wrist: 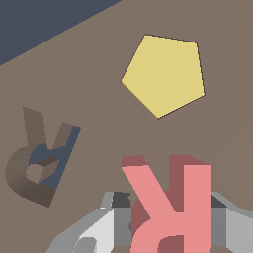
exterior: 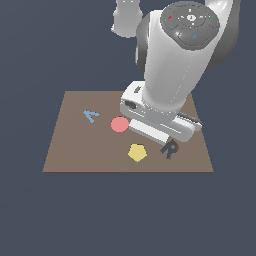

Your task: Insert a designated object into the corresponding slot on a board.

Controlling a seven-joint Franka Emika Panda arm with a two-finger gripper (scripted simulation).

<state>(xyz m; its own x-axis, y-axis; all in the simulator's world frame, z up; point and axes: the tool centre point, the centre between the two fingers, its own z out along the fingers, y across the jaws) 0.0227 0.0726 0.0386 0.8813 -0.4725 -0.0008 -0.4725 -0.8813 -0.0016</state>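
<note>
Fingers (wrist: 108, 222) clamp your red R (wrist: 170, 207) above the board (exterior: 65, 150), and the R-shaped slot (wrist: 42, 158) lies off to one side, turned at an angle to it.

No printed text anywhere; the only letters are shapes: a red R (wrist: 170, 207), an R slot (exterior: 169, 149) and a blue V (exterior: 90, 116) on the board (exterior: 65, 150).
</note>
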